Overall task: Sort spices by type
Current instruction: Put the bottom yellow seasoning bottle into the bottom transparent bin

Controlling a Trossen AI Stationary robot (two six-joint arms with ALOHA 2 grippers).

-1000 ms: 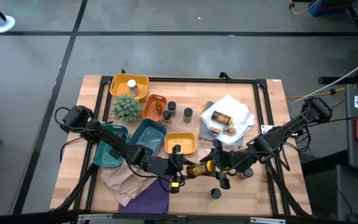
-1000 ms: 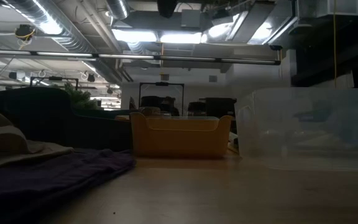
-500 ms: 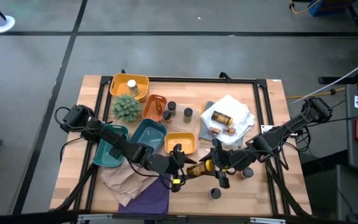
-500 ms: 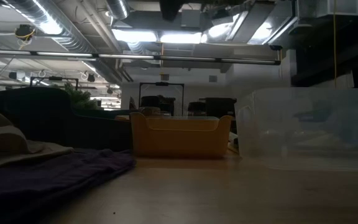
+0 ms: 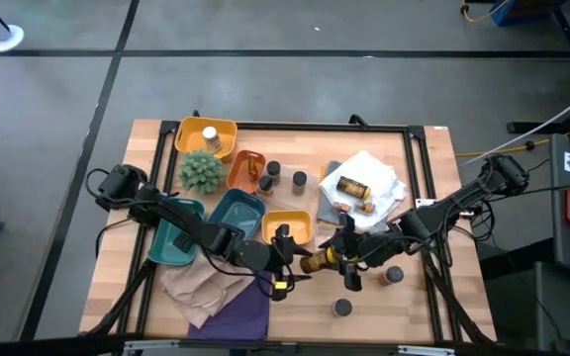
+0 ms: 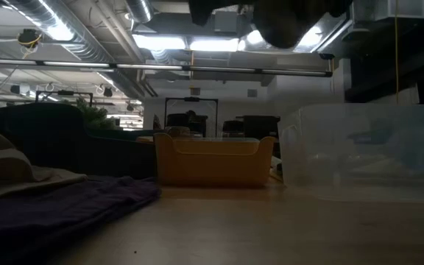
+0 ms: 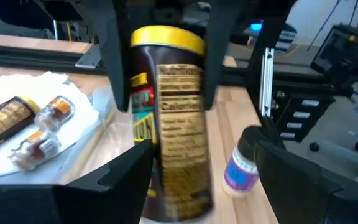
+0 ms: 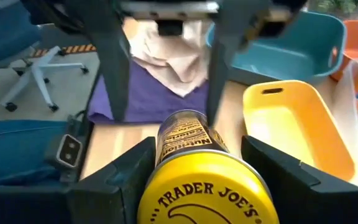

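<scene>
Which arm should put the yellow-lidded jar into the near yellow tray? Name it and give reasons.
Right, probably. The right gripper already clamps the yellow-lidded jar, and the yellow tray lies close beside it. The left gripper only flanks the jar's other end with open fingers.

The wooden desk carries two yellow trays, an orange tray, two teal trays and a spiky green plant over its left and middle. White paper lies toward the right edge. Tan cloth and purple cloth lie at the near edge, with loose spice jars beside.
</scene>
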